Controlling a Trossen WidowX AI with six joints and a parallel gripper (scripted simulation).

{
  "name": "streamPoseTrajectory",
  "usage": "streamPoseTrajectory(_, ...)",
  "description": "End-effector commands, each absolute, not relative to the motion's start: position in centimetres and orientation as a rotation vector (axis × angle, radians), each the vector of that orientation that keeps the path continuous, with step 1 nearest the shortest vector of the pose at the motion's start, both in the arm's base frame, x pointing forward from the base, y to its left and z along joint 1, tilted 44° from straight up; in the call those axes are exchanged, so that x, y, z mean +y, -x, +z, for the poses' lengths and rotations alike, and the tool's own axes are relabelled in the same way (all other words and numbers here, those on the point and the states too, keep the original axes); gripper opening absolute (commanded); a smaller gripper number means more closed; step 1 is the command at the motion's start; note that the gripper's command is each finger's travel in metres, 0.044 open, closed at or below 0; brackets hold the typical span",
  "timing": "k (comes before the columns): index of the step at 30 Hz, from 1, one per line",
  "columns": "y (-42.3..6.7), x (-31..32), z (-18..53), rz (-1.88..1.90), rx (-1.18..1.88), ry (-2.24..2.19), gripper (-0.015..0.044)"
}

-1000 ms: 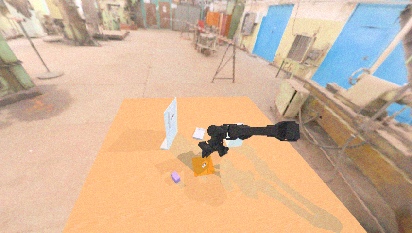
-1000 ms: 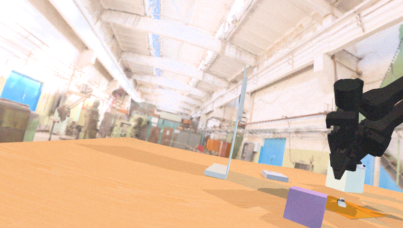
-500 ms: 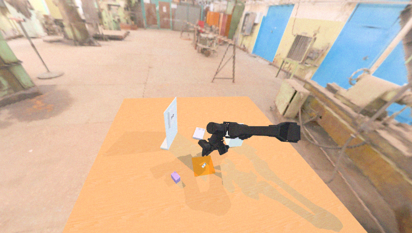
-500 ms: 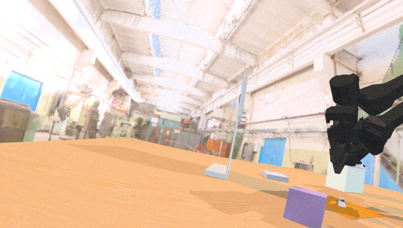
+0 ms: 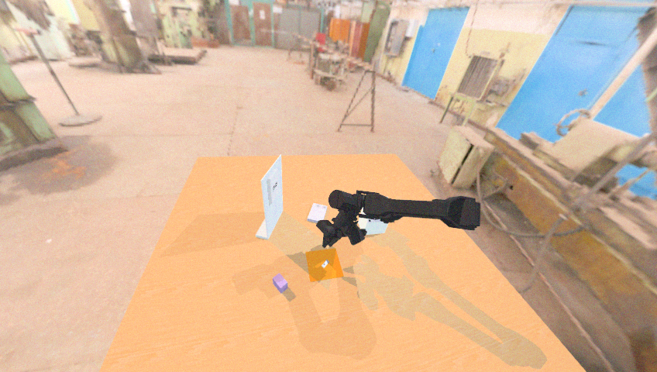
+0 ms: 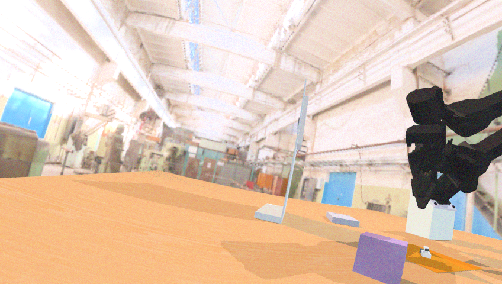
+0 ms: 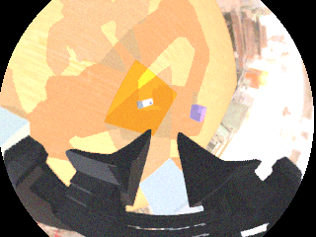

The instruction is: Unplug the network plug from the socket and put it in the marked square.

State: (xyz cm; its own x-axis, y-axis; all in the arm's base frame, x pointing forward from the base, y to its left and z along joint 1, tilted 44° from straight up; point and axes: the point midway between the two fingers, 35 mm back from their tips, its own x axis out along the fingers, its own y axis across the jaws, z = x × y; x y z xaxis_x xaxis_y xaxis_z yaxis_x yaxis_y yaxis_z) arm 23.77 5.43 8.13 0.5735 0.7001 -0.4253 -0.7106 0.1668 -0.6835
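The small white network plug [image 5: 325, 263] [image 6: 424, 251] [image 7: 142, 103] lies on the table inside the orange marked square [image 5: 318, 275] [image 6: 444, 264] [image 7: 125, 114]. My gripper [image 5: 328, 241] [image 6: 430, 203] [image 7: 164, 133] hangs above the square, clear of the plug. Its fingers stand apart with nothing between them. The upright pale panel [image 5: 272, 202] [image 6: 297, 147] stands to the left at the back, and its socket [image 5: 275, 185] has no plug in it.
A purple block [image 5: 280, 282] [image 6: 380, 257] [image 7: 197, 113] sits on the table left of the square. A flat white pad [image 5: 317, 212] [image 6: 342, 218] lies beside the panel. A pale box [image 5: 375, 226] [image 6: 430, 223] stands under my arm.
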Motion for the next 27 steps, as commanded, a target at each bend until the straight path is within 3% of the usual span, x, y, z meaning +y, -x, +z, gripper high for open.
streamPoseTrajectory(1, -23.8, 5.1, 8.7, 1.001, 0.003, 0.985, 0.0156)
streamPoseTrajectory(27, -23.0, 3.7, 10.8, 0.987, -0.011, 0.973, 0.0156)
